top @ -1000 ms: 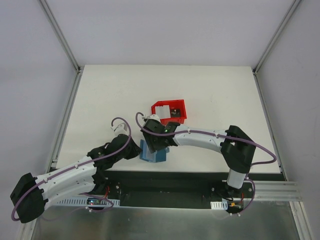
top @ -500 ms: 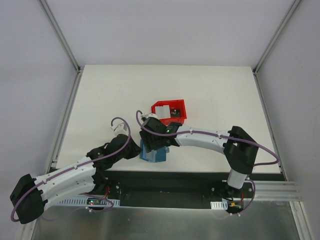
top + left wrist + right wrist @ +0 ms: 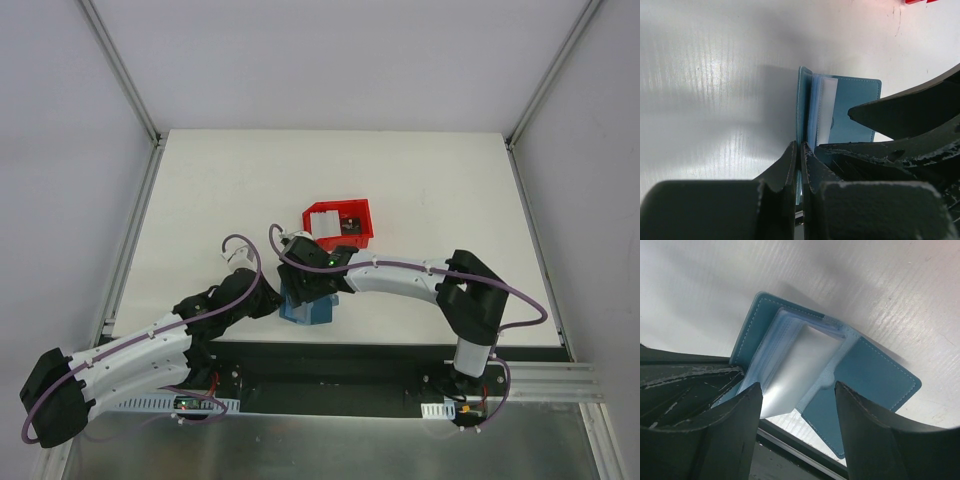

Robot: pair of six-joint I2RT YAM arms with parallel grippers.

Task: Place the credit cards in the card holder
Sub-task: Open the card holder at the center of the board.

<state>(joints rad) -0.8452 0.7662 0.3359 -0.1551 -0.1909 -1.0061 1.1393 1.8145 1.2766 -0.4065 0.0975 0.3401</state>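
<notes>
The teal card holder [image 3: 318, 312] lies open near the table's front edge. My left gripper [image 3: 800, 150] is shut on its upright left cover, which shows in the left wrist view [image 3: 804, 100]. My right gripper [image 3: 797, 395] is open just above the holder [image 3: 875, 380]. Its fingers stand either side of a pale silver credit card [image 3: 800, 370] that sits partly in the inner pocket and sticks out. In the top view the right gripper [image 3: 312, 285] covers most of the holder. A white card [image 3: 322, 220] and a dark one [image 3: 350, 228] lie in the red bin.
The red bin [image 3: 362, 208] stands just behind the right gripper. The black base rail [image 3: 380, 355] runs along the table's front edge, right below the holder. White walls and metal frame posts [image 3: 135, 90] bound the table.
My right arm has shifted a little to the left over the holder. My left gripper has kept its hold on the cover and has not moved.
</notes>
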